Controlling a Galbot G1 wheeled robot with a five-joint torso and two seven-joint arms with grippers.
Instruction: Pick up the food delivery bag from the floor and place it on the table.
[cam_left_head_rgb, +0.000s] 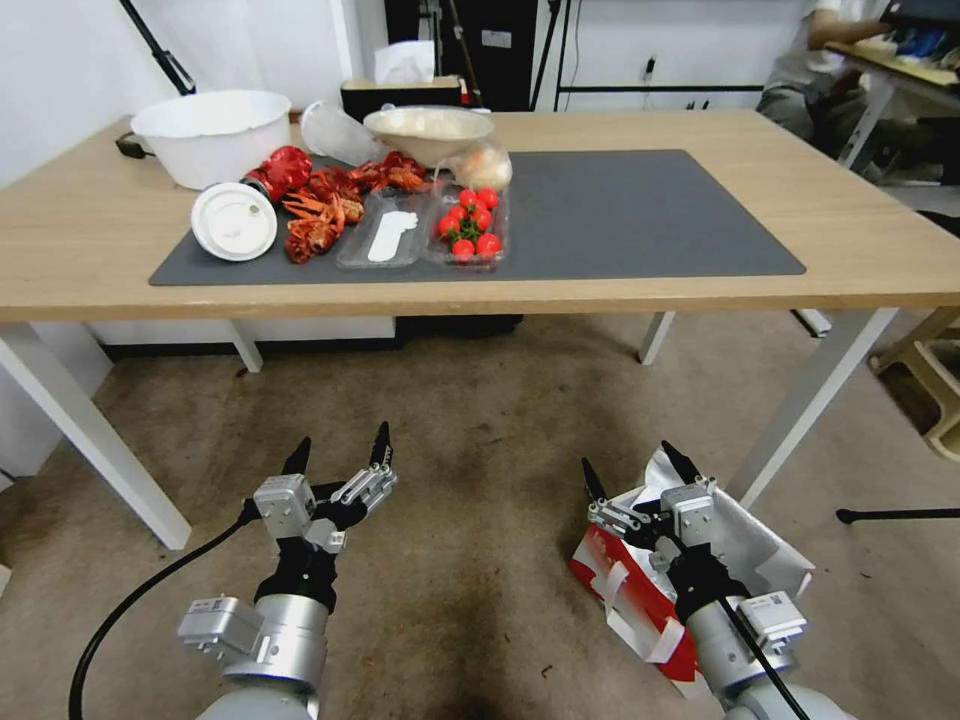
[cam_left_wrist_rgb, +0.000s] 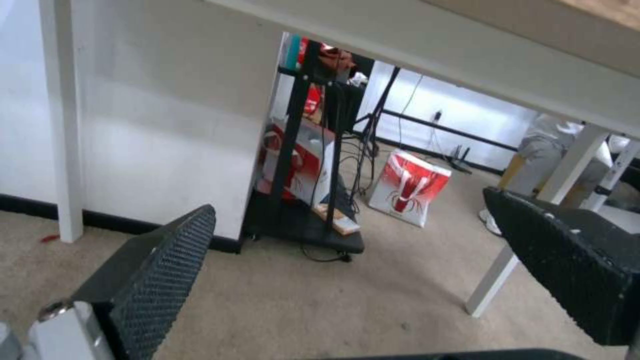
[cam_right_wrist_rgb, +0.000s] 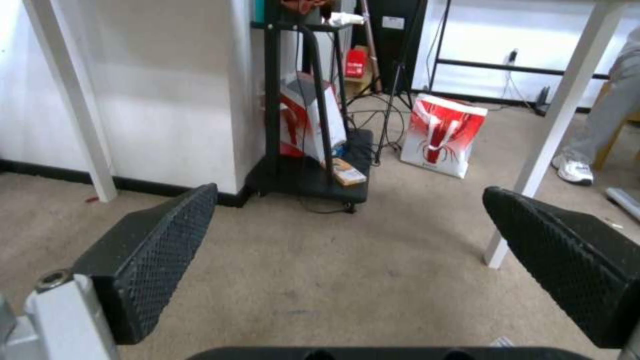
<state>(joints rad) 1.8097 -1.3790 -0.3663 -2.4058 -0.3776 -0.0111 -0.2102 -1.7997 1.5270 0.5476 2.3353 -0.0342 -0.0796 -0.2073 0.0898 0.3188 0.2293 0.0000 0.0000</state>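
From where I am standing, the robot is facing the long light-wood counter on white metal legs (cam_left_head_rgb: 80, 240), and the job is only just getting under way: nothing is being held yet. Starting at the left, the left pincer (cam_left_head_rgb: 340, 452) is hanging low over the mottled brownish-beige floor (cam_left_head_rgb: 480, 430), its two black ridged fingers (cam_left_wrist_rgb: 163, 262) spread wide with nothing between them, pointing under the counter toward the wall. On the counter above, a big white plastic tub is standing on the bare wood, and the dark grey mat (cam_left_head_rgb: 640, 215) is carrying a round white lid (cam_left_head_rgb: 234, 221), a heap of red crayfish (cam_left_head_rgb: 320, 200), a clear tray of small red tomatoes (cam_left_head_rgb: 470, 222) and a pale bowl (cam_left_head_rgb: 428, 130); the right half of the mat is lying bare. Moving right, the right pincer (cam_left_head_rgb: 632, 472) is hovering above the large white paper bag with red sides and white strap handles (cam_left_head_rgb: 640, 595), which is lying slumped on the floor just beside the counter's near right leg, partly under that arm. Its fingers (cam_right_wrist_rgb: 153, 255) are also spread apart and gripping nothing. I judge this to be the reach stage, before any grasp. The next move, as I see it, is calling for the right pincer to dip down toward the bag and close on a strap handle or the top edge, taking care that the soft, crumpled paper is not tearing or slipping, and then for a lift high enough to clear the counter's front edge on the way to that bare patch of mat.
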